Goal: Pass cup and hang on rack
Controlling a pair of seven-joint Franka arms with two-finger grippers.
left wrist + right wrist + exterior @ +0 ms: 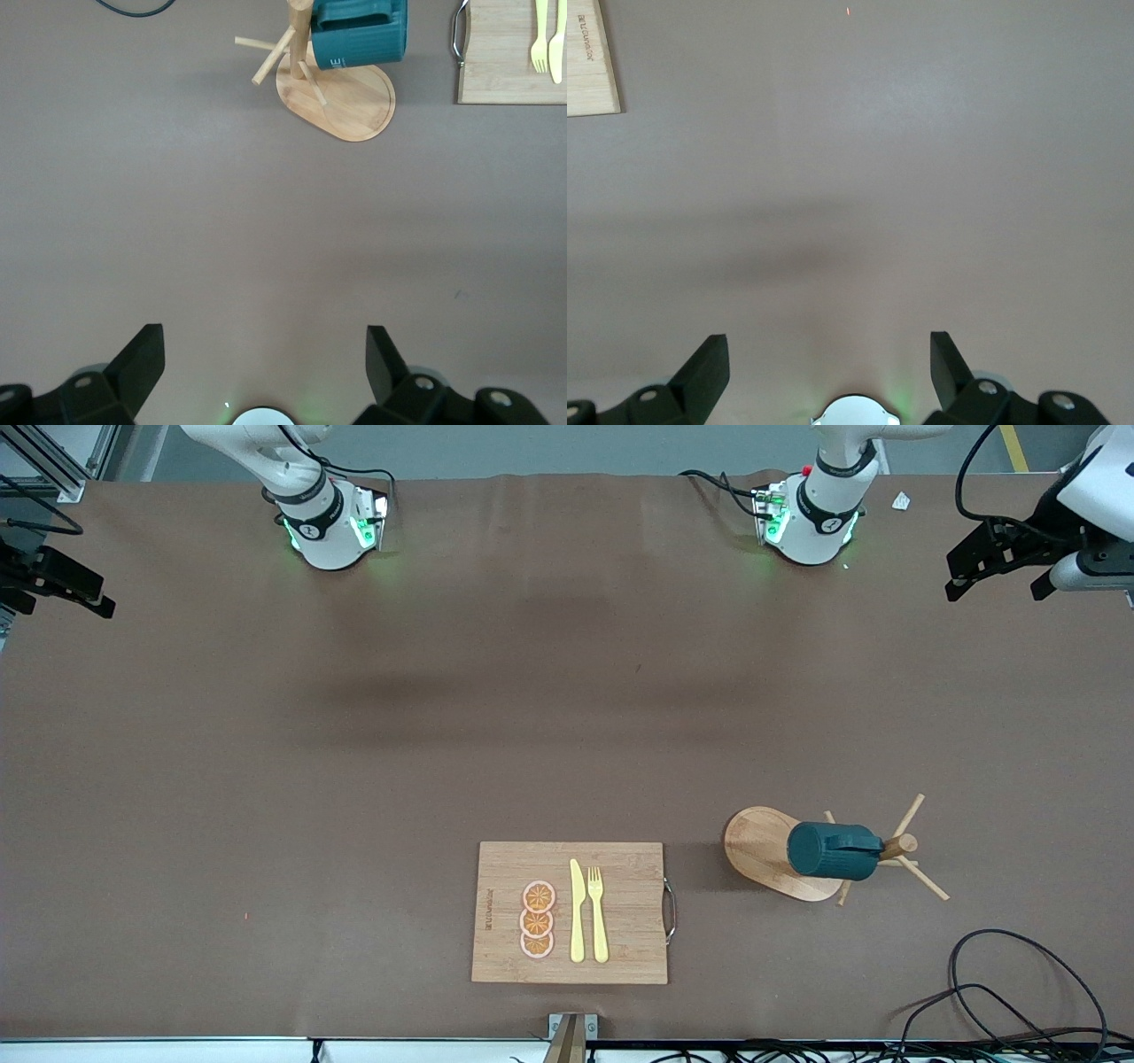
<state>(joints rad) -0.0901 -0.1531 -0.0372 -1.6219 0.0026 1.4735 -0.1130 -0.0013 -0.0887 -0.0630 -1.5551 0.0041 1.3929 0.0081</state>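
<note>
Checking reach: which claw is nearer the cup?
Left. The left claw hangs over bare table with the cup in its view; the right claw is toward the right arm's end.

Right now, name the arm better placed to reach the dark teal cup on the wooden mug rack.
Left. The dark teal cup hangs on the light wooden mug rack toward the left arm's end. The open left claw has it in view; the open right claw does not.

One cup (833,849); one rack (784,853); one cutting board (505,868); three orange slices (537,919); a knife (576,911); seemingly one fork (598,914).
</note>
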